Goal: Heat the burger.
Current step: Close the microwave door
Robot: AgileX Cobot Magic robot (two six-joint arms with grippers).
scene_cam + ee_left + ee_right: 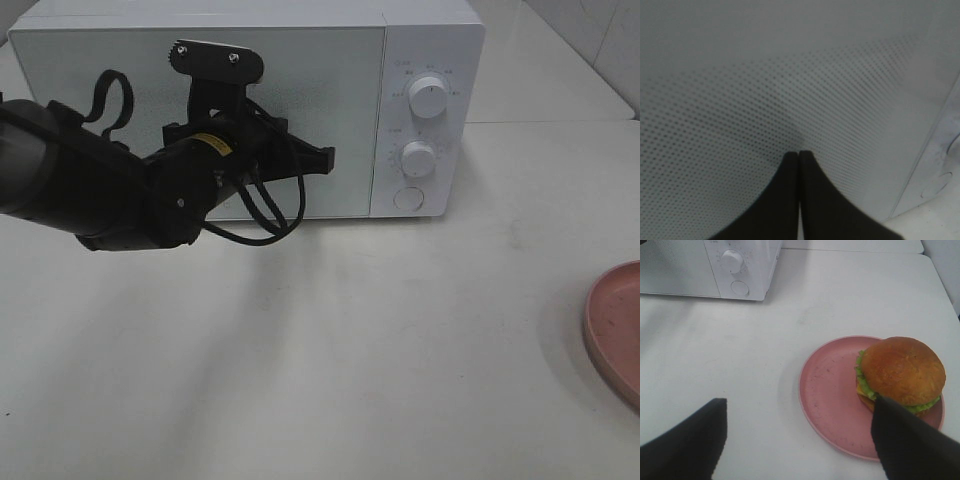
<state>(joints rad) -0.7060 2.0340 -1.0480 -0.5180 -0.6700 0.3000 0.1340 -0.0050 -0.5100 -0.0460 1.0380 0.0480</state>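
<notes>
The burger (pixel 901 372) sits on the right side of a pink plate (pixel 827 395) in the right wrist view; in the high view only the plate's edge (pixel 615 325) shows at the right border and the burger is out of view. The white microwave (pixel 300 60) stands at the back with its door closed. My left gripper (pixel 325 158) is shut and empty, its tips (pixel 799 154) against or just off the dotted door (pixel 790 90). My right gripper (pixel 800 440) is open, above the table beside the plate, with one finger (pixel 905 440) overlapping the burger's near edge.
The microwave's control panel has two knobs (pixel 428 95) (pixel 418 157) and a round button (pixel 407 198), also visible in the right wrist view (pixel 740 287). The white table (pixel 350 340) spreads in front of the microwave. A tiled wall shows at the back right.
</notes>
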